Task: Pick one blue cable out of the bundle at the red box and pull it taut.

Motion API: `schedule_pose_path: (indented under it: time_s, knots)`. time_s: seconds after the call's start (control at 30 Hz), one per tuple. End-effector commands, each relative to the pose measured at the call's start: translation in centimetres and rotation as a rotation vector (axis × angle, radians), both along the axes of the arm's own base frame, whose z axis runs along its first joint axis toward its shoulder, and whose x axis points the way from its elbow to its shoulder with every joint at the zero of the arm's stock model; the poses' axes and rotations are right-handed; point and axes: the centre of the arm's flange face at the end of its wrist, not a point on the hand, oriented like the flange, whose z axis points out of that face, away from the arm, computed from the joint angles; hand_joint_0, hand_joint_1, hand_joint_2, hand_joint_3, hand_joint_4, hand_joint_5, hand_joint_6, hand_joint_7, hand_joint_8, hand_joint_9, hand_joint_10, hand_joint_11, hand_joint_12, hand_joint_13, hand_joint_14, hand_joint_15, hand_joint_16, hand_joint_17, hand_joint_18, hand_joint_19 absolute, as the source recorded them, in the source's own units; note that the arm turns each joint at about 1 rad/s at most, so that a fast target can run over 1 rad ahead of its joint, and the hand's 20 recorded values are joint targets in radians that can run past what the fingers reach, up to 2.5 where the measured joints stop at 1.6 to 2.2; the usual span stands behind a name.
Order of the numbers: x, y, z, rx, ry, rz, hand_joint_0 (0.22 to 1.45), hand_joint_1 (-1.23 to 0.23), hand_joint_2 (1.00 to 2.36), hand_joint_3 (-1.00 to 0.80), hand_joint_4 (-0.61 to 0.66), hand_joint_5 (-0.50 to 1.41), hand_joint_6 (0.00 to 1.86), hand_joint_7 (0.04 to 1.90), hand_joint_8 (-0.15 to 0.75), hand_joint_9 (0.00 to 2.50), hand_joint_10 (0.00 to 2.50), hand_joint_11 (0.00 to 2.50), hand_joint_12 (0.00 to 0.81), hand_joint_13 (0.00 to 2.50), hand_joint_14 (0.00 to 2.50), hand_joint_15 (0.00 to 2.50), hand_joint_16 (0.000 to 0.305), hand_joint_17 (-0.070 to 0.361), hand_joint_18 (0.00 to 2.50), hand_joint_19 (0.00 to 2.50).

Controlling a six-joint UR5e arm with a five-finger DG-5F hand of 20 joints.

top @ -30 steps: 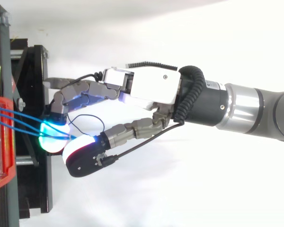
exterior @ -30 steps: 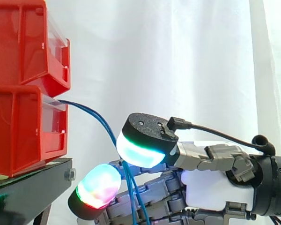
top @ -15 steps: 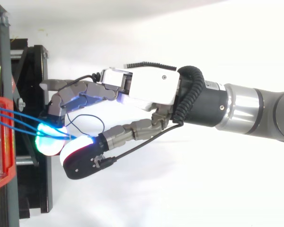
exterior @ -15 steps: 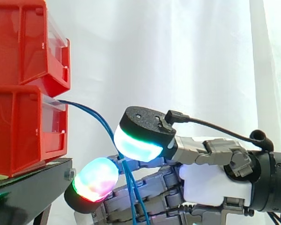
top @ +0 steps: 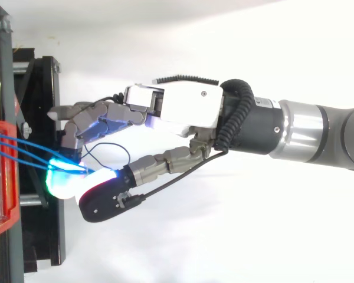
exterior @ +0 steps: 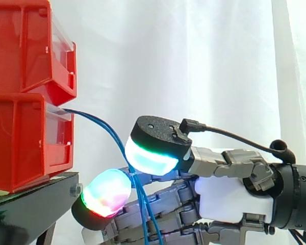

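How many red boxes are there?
2, stacked at the left: the upper red box sits on the lower red box, which rests on the black stand. Others may be hidden above.

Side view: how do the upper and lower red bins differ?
The blue cables leave the lower red bin at its front; none leave the upper red bin. The lower red bin rests on the black stand; the upper red bin sits stacked on the lower. Both are red with a clear front panel.
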Motion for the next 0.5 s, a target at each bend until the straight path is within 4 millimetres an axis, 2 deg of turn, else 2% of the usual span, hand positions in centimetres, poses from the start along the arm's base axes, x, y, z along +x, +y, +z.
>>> schedule_pose_path:
  time_s: [0.0,0.47]
  knots:
    - [0.03,-0.21,0.19,0.012,-0.005,0.005,0.60,-0.64,1.01,-0.32,0.15,-0.20,0.82,0.79,0.290,0.58,0.01,0.33,0.352,0.16,0.00,0.11,0.063,0.141,0.00,0.00]
    - [-0.11,-0.89,-0.06,0.010,0.004,0.013,0.59,-0.67,1.01,-0.29,0.17,-0.22,0.87,0.79,0.292,0.59,0.01,0.36,0.362,0.21,0.00,0.10,0.063,0.142,0.00,0.00]
